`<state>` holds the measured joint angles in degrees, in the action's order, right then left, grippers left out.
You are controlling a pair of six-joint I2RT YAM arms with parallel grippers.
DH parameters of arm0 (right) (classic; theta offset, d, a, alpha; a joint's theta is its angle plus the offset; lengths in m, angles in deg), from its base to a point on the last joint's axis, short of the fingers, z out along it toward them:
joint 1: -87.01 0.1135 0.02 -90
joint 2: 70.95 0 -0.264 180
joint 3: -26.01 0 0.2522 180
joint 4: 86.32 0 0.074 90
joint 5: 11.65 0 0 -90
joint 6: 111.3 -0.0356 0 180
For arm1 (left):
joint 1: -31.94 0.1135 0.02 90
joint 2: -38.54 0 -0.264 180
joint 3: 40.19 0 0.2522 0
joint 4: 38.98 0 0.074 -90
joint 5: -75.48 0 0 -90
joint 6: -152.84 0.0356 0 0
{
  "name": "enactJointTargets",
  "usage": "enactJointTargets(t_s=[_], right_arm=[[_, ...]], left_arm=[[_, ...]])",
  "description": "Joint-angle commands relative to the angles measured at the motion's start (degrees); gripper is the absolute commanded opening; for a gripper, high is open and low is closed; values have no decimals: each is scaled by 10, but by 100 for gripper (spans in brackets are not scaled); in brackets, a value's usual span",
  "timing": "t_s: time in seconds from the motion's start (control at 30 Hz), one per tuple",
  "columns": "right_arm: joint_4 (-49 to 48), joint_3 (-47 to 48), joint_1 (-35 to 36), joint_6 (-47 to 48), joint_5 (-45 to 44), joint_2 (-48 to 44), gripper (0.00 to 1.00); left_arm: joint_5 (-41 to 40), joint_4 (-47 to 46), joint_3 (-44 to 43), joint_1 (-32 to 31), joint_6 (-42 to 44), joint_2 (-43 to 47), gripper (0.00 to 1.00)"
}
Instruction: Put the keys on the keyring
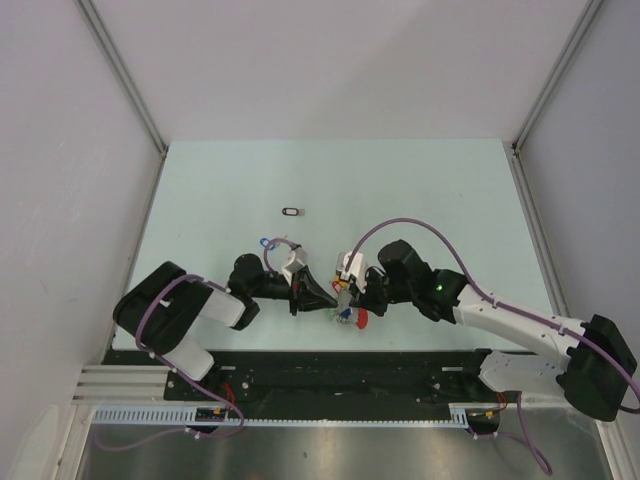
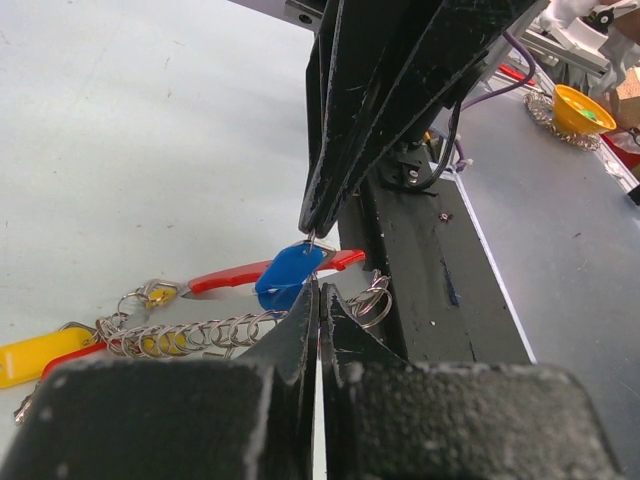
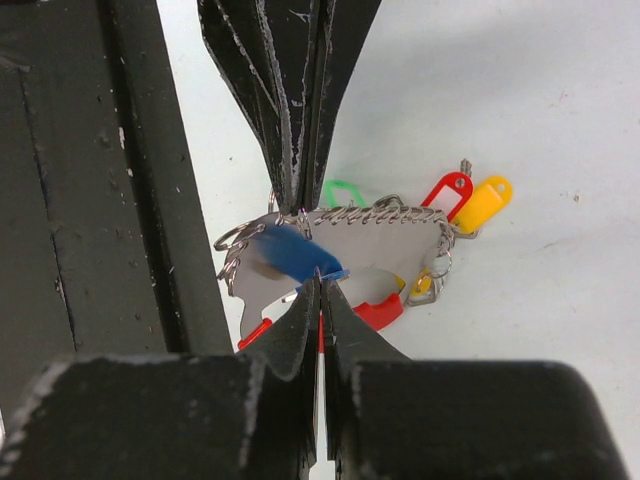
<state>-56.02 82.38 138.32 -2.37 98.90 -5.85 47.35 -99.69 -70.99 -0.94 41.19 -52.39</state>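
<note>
Keyring (image 1: 347, 314) of linked metal loops and glossy plastic tags lying between left gripper (image 1: 334, 299) and right gripper (image 1: 352, 299), overhead. Left wrist: thin black jaws pinched shut on its chain beside curved red band (image 2: 230, 280). Right wrist: tapered jaws clamped on blue-tagged key (image 3: 285, 250).

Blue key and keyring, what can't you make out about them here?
Left wrist: whether the blue tag is threaded onto the keyring is hidden by the shut tips of the left gripper and right gripper.
Right wrist: the tag is blurred, and its key cannot be seen.
Top external: the keyring is too small, half covered by both grippers.
</note>
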Motion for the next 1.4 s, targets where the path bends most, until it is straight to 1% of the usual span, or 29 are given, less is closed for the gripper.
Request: enactJointTargets(t_s=[0.0, 0.33, 1.37], right_arm=[[-40, -2, 3, 9, 19, 6, 0], [-57, -4, 3, 15, 26, 20, 0], [-47, -4, 3, 18, 47, 9, 0]], left_arm=[[12, -243, -9, -3, -11, 18, 1], [12, -243, -11, -7, -14, 20, 1], [17, -243, -14, -9, -19, 11, 0]])
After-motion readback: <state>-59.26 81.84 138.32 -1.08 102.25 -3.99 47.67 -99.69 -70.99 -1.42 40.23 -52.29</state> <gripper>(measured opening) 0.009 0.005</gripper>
